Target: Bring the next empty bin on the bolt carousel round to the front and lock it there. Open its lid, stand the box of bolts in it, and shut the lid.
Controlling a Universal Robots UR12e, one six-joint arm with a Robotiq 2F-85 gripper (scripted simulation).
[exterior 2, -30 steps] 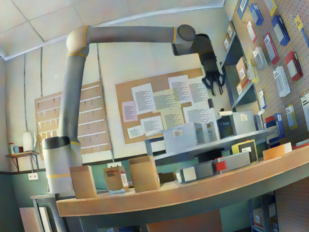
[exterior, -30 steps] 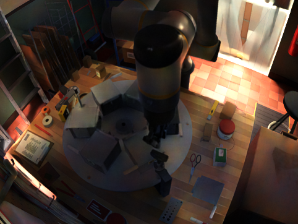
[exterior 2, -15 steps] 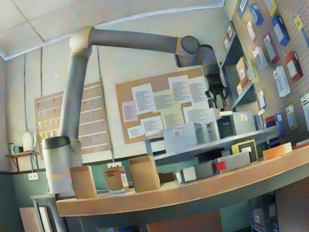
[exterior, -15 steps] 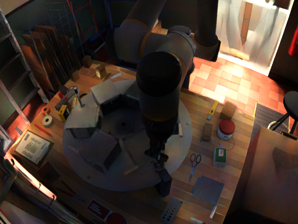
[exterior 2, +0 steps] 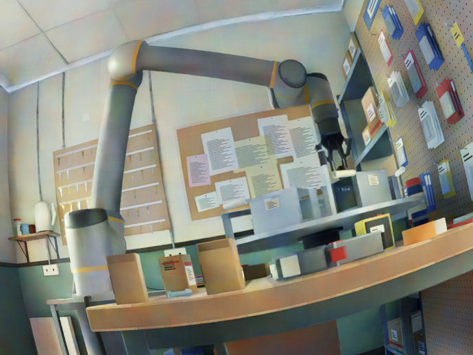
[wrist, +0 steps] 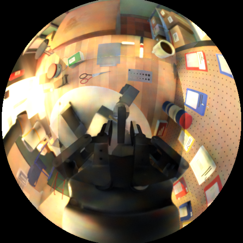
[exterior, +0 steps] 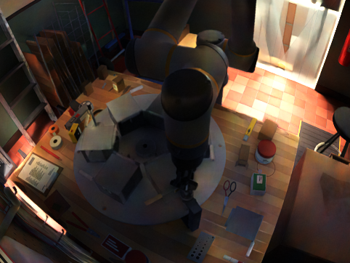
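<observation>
The bolt carousel (exterior: 149, 156) is a round grey turntable on the workbench carrying several grey bins (exterior: 118, 176), most with lids down and one near the front with its lid raised (exterior 2: 328, 198). A dark lock lever (wrist: 121, 117) with a rounded knob stands at the carousel's front rim beside a dark block (exterior: 193, 214). My gripper (wrist: 121, 132) hangs just above this lever, partly open and empty, its fingers straddling the lever's shaft. The green and white box of bolts (exterior: 258, 182) lies on the bench to the right of the carousel.
The pegboard wall (wrist: 204, 95) with hanging packets rises close to the carousel's front rim. Scissors (exterior: 228, 190), a grey plate (exterior: 244, 222), a red-lidded jar (exterior: 265, 151) and a drill-hole block (exterior: 200, 247) lie on the bench around the box. Cardboard boxes (exterior 2: 219, 265) stand at the far end.
</observation>
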